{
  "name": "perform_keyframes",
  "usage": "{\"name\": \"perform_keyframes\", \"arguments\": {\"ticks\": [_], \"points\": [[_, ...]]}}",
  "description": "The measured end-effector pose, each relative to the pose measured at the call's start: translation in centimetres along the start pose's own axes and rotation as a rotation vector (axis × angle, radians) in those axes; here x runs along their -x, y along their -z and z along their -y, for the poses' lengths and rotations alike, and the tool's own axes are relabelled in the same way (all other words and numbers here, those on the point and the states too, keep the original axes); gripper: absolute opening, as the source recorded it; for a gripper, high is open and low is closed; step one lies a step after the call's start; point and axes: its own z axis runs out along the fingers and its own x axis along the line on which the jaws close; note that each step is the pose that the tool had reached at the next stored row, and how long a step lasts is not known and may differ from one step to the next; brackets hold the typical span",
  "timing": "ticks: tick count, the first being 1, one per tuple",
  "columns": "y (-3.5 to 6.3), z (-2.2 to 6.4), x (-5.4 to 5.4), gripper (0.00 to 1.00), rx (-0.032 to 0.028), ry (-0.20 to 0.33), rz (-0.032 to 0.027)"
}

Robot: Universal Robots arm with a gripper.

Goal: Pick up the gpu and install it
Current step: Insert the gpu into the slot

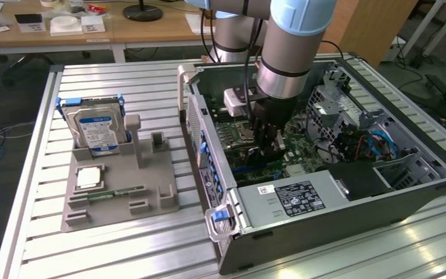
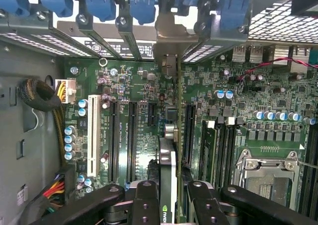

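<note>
Item: the gpu, a thin flat card seen edge-on in the wrist view, held upright between the claw fingers, its long edge running toward the rear bracket opening of the computer case and hanging over the motherboard among the long black expansion slots. Claw state: closed on the card, one finger on each broad face. Handling, as judged: light and stiff, but fragile; a bare circuit board with fine contacts along its lower edge, apt to bind or crack if pressed in tilted. Smooth faces looked liable to slip under a weak pinch; the hold was best taken on the flat faces near the upper edge, clear of the contact edge, as it was here. In the exterior view the claw stood low inside the open case, beneath the arm. Alongside, on the slatted bench, a grey holder tray carried a silver hard drive with a blue label, standing on end. Hidden or unclear: the card's lower edge and the slot beneath it were covered by the fingers and the card itself, so whether it touched or stood above the slot could not be told; the card was masked in the exterior view.
</note>
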Motion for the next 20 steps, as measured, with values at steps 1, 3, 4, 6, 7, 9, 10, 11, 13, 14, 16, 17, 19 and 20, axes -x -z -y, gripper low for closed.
{"name": "perform_keyframes", "arguments": {"ticks": [1, 3, 4, 6, 7, 9, 10, 11, 13, 14, 16, 17, 19, 20], "points": [[0.0, -0.07, 0.0, 0.26, -0.0008, 0.0, 0.0001], [0.0, -0.26, 0.04, 0.26, -0.0018, 0.0, 0.0004], [0.0, -0.3, 0.05, 0.26, -0.0028, 0.0, 0.0006], [0.01, -0.31, 0.04, 0.26, -0.0036, 0.0, 0.0023], [0.0, -0.3, 0.04, 0.26, -0.0038, 0.0, 0.0033], [0.01, -0.31, 0.04, 0.26, -0.0046, 0.0, 0.0043], [0.01, -0.3, 0.04, 0.26, -0.0059, 0.0, 0.0051], [0.01, -0.29, 0.04, 0.26, -0.0077, 0.0, 0.0059], [0.01, -0.29, 0.04, 0.26, -0.0101, 0.0, 0.0076], [0.0, -0.3, 0.04, 0.26, -0.0114, 0.0, 0.0083], [-0.05, -0.36, 0.05, 0.26, -0.0154, 0.0, 0.0085], [-0.08, -0.42, 0.04, 0.26, -0.0183, 0.0, 0.0083], [-0.09, -0.48, 0.04, 0.26, -0.02, 0.0, 0.0081], [-0.09, -0.48, 0.04, 0.26, -0.0201, 0.0, 0.0081]]}}
